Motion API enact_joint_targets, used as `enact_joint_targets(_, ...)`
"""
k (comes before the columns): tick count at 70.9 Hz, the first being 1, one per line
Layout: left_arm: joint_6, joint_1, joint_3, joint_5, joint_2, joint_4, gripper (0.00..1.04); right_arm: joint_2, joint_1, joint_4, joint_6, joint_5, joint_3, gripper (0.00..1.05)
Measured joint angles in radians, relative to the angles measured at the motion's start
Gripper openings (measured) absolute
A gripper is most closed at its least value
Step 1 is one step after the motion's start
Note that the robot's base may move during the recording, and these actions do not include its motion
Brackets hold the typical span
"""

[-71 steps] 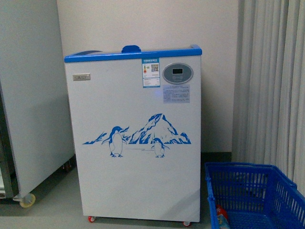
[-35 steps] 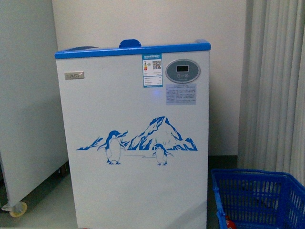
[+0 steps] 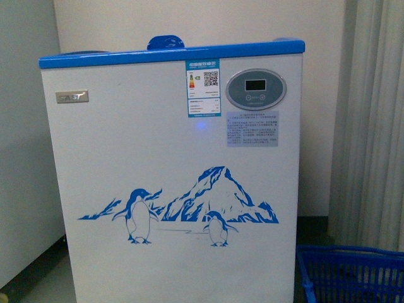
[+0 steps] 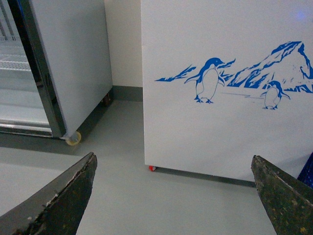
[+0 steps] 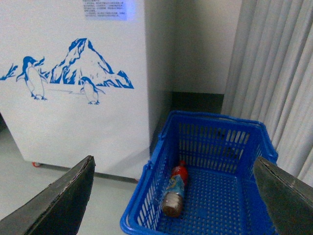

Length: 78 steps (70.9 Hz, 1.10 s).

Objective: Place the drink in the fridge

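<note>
Fridge point(image 3: 170, 177) apparently nearer than before

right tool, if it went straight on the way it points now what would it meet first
Probably the blue plastic mesh basket, near the red-capped drink bottle lying inside it. The right tool is open and points into it, though depth is unclear.

We face the white fridge point(image 3: 126, 164) with its blue top rim point(image 3: 252, 49), oval grey display panel point(image 3: 255, 89) and 2 penguins point(image 3: 136, 216). A blue basket point(image 3: 353, 274) stands near its lower right corner, beside a pale curtain point(image 3: 379, 126).
</note>
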State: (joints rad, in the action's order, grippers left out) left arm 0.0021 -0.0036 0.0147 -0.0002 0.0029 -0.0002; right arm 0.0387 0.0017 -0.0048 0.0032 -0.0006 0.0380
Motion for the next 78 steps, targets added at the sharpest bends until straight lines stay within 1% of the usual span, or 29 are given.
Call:
enact_joint_targets(39, 0.0, 0.0, 0.0, 0.0, 0.0, 0.0, 0.97, 0.003, 0.0, -0.002, 0.0, 0.003, 0.0, 0.97)
enact_joint_targets(40, 0.0, 0.0, 0.0, 0.0, 0.0, 0.0, 0.97, 0.024, 0.009, -0.038, 0.023, 0.045, 0.011, 0.97)
enact_joint_targets(42, 0.0, 0.0, 0.0, 0.001, 0.0, 0.0, 0.97, 0.054, 0.015, -0.101, 0.047, 0.098, 0.037, 0.97)
enact_joint_targets(43, 0.0, 0.0, 0.0, 0.001, 0.0, 0.0, 0.97, 0.098, 0.016, -0.165, 0.074, 0.133, 0.068, 0.97)
enact_joint_targets(45, 0.0, 0.0, 0.0, 0.0, 0.0, 0.0, 0.97, 0.156, 0.007, -0.215, 0.097, 0.158, 0.099, 0.97)
enact_joint_targets(47, 0.0, 0.0, 0.0, 0.0, 0.0, 0.0, 0.97, 0.255, -0.027, -0.242, 0.137, 0.168, 0.13, 0.97)
enact_joint_targets(51, 0.0, 0.0, 0.0, 0.0, 0.0, 0.0, 0.97, 0.43, -0.098, -0.195, 0.169, 0.151, 0.151, 0.97)
enact_joint_targets(54, 0.0, 0.0, 0.0, 0.0, 0.0, 0.0, 0.97, 0.609, -0.162, -0.106, 0.201, 0.108, 0.169, 0.97)
enact_joint_targets(56, 0.0, 0.0, 0.0, 0.0, 0.0, 0.0, 0.97, 0.68, -0.182, -0.066, 0.21, 0.092, 0.179, 0.97)
enact_joint_targets(59, 0.0, 0.0, 0.0, 0.0, 0.0, 0.0, 0.97, 0.861, -0.216, 0.048, 0.217, 0.066, 0.206, 0.97)
enact_joint_targets(66, 0.0, 0.0, 0.0, 0.0, 0.0, 0.0, 0.97, 1.174, -0.246, 0.233, 0.217, 0.007, 0.283, 0.97)
enact_joint_targets(69, 0.0, 0.0, 0.0, 0.0, 0.0, 0.0, 0.97, 1.372, -0.251, 0.314, 0.211, -0.033, 0.338, 0.97)
enact_joint_targets(78, 0.0, 0.0, 0.0, 0.0, 0.0, 0.0, 0.97, 1.738, -0.256, 0.418, 0.202, -0.107, 0.448, 0.97)
